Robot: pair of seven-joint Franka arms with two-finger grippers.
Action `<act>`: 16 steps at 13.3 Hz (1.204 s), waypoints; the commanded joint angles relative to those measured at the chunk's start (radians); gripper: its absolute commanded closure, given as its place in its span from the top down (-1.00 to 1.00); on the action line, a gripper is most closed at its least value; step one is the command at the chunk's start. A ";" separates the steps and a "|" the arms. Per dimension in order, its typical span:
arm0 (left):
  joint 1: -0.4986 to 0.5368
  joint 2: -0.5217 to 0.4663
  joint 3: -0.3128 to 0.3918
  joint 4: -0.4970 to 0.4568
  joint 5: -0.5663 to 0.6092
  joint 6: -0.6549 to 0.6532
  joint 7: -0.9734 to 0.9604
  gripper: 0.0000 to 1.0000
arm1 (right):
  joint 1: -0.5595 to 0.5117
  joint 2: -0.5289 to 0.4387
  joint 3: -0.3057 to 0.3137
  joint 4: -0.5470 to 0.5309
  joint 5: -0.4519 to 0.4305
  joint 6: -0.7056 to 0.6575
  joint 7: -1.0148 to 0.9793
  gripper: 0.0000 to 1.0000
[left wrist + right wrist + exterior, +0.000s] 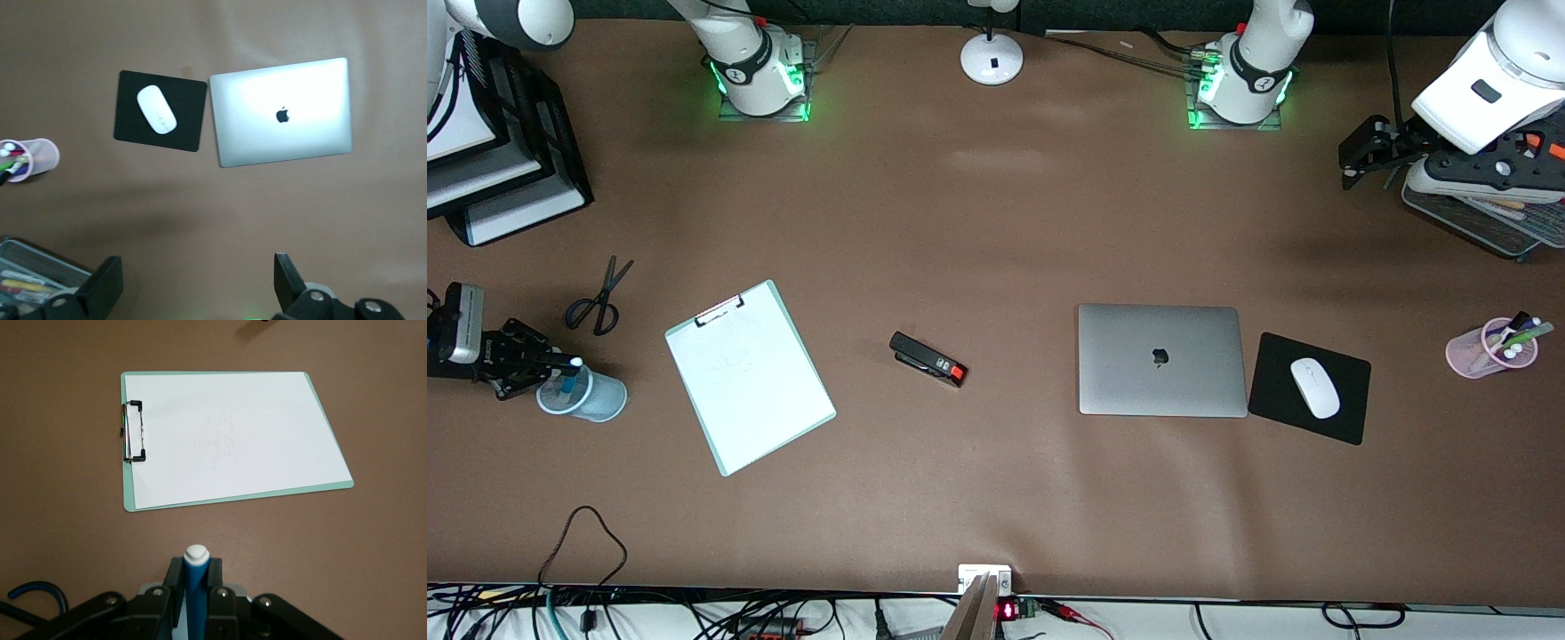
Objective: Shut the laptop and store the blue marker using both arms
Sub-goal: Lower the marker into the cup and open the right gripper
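Both arms were white-shelled with dark grey joint bands. Each base glowed green on a clear plate. Left gripper [1362,158] and right gripper [520,360]: black, angular, two-fingered, silver screws at the knuckles. Orange accent on left wrist housing.

Blue marker [195,587] lower end hidden

Robot lab desk: laptop [1161,359], clipboard [749,375].
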 commanded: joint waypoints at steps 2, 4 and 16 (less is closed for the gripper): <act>0.012 -0.014 -0.002 -0.017 -0.061 0.016 0.024 1.00 | -0.023 0.031 0.013 0.034 0.024 0.001 -0.011 -0.01; 0.012 -0.014 -0.002 -0.019 -0.061 0.025 0.015 1.00 | -0.031 0.022 0.010 0.034 0.066 -0.011 0.029 1.00; 0.013 -0.012 -0.002 -0.025 -0.051 0.024 0.007 1.00 | 0.110 -0.393 0.011 -0.159 -0.109 -0.048 0.924 1.00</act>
